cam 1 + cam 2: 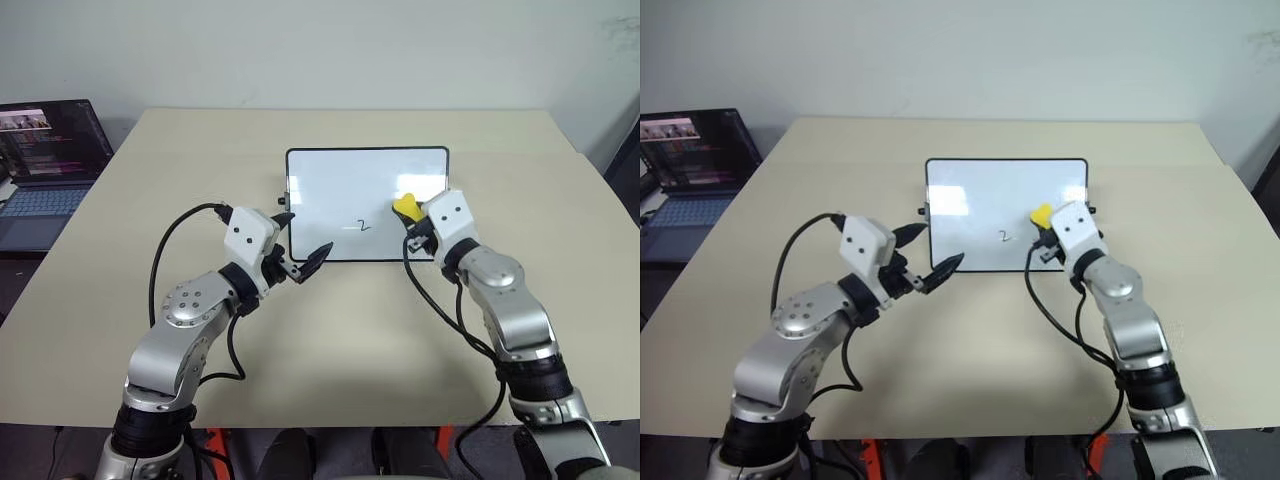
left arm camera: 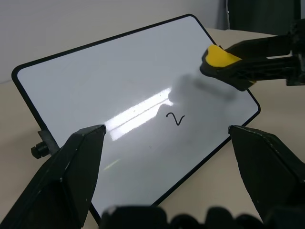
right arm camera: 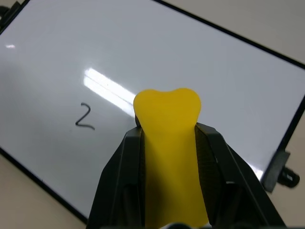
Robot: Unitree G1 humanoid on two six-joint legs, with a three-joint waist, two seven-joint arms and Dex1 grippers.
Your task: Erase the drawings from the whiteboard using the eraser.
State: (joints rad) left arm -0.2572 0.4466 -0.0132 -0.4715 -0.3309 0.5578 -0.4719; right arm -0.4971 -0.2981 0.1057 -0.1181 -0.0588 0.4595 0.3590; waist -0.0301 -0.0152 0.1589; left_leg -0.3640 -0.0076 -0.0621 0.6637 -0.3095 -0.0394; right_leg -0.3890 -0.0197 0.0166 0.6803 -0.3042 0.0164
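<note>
The right end effector (image 1: 411, 222) is clamped on the yellow eraser (image 1: 405, 207) over the right part of the whiteboard (image 1: 330, 190), right of the remaining "2" (image 1: 364, 226), while the left end effector (image 1: 300, 243) stands apart at the board's near left corner on the counter (image 1: 200, 160).

This looks like an office or lab test room. A plain beige worktop (image 1: 330, 340) stands against a bare pale wall (image 1: 320, 50) at 12 o'clock, and an open laptop (image 1: 45, 165) with a lit screen sits at 10 o'clock.
</note>
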